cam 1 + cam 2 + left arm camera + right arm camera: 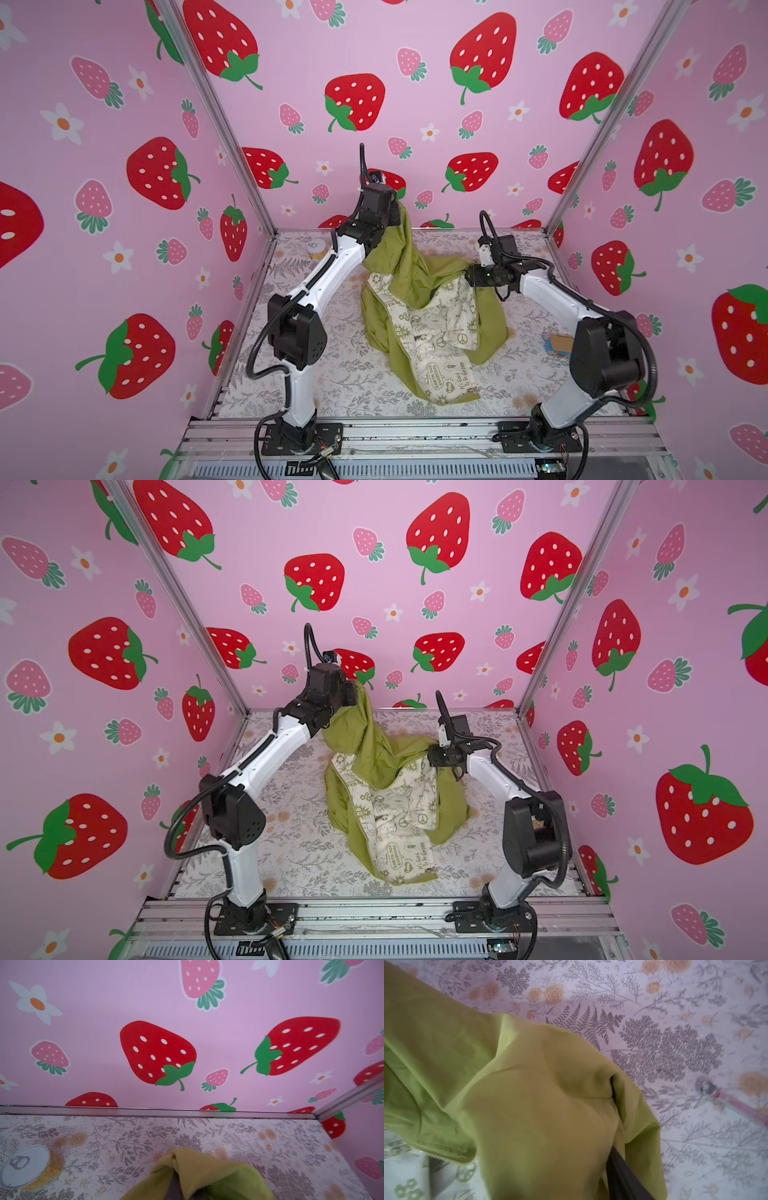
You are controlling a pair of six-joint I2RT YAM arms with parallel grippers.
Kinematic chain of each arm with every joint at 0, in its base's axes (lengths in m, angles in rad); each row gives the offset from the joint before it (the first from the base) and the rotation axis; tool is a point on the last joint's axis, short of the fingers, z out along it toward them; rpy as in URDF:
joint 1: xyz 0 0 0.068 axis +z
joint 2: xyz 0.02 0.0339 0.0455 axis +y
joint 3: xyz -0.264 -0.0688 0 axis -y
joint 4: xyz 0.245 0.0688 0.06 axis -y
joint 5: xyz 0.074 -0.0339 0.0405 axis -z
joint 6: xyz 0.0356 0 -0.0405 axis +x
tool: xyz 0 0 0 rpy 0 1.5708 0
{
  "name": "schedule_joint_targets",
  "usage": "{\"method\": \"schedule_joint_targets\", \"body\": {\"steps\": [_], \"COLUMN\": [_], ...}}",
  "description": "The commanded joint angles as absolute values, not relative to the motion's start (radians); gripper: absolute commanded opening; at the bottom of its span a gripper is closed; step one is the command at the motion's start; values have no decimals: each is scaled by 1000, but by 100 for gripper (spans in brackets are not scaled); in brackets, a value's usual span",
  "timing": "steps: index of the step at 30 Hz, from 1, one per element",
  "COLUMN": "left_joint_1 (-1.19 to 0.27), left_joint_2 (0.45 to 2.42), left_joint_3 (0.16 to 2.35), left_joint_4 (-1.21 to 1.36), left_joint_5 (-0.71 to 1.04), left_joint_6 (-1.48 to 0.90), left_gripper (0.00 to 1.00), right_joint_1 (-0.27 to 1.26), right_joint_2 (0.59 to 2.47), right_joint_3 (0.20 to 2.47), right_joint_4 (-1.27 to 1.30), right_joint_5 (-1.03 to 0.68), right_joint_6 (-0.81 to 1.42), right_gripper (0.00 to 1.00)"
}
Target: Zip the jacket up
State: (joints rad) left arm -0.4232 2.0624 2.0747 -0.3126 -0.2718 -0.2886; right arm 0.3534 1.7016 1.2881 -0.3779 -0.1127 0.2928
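Observation:
The olive-green jacket [419,316] [386,800] lies crumpled mid-table, its cream printed lining [440,332] turned up. One zipper edge [384,316] runs down its left side; the pull is not visible. My left gripper [397,208] [353,688] is raised near the back wall, shut on a bunch of green fabric [199,1169] that hangs down from it. My right gripper [469,276] [432,756] sits low against the jacket's right side. In the right wrist view green fabric [529,1105] drapes over it. One black finger [620,1169] shows off to the side, so the jaws stand apart. Zipper teeth [444,1156] show there.
A pull-tab can [29,1167] [316,248] stands at the back left of the floral table. A blue and tan object [559,345] lies behind the right arm's elbow. A pink-handled metal utensil [724,1099] rests on the table near the right gripper. Strawberry-print walls close three sides.

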Motion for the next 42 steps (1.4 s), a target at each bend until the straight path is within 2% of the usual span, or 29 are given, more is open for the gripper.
{"method": "schedule_joint_targets", "body": {"steps": [1, 3, 6, 8, 10, 12, 18, 21, 24, 29, 32, 34, 39, 42], "left_joint_1": [-390, -374, -349, -338, -331, -328, -327, -332, -340, -365, -383, -388, -385, -379], "left_joint_2": [2204, 2308, 2389, 2369, 2317, 2247, 1999, 1846, 1718, 1634, 1644, 1664, 1755, 1813], "left_joint_3": [2329, 2482, 2598, 2568, 2494, 2394, 2072, 1808, 1532, 1274, 1221, 1212, 1218, 1243], "left_joint_4": [-398, -481, -545, -540, -515, -493, -462, -392, -279, -177, -139, -120, -58, -48], "left_joint_5": [-336, -330, -296, -288, -280, -264, -136, -17, 118, 248, 281, 288, 297, 280], "left_joint_6": [-272, -287, -317, -339, -363, -387, -509, -593, -695, -796, -819, -826, -848, -844], "left_gripper": [0, 0, 37, 57, 67, 72, 75, 75, 74, 73, 71, 70, 64, 62], "right_joint_1": [344, 344, 345, 346, 346, 351, 377, 377, 377, 377, 377, 378, 371, 367], "right_joint_2": [1731, 1740, 1718, 1686, 1642, 1579, 1419, 1337, 1305, 1290, 1304, 1327, 1363, 1358], "right_joint_3": [1383, 1413, 1420, 1409, 1384, 1343, 1182, 1046, 947, 836, 796, 790, 819, 859], "right_joint_4": [-363, -372, -379, -393, -400, -400, -429, -398, -365, -299, -258, -249, -238, -254], "right_joint_5": [-102, -104, -87, -75, -73, -86, -45, -38, -59, -63, -62, -45, -6, -8], "right_joint_6": [299, 308, 318, 325, 336, 353, 399, 431, 445, 470, 476, 474, 467, 454], "right_gripper": [70, 76, 80, 81, 82, 81, 81, 82, 78, 73, 69, 64, 34, 20]}}
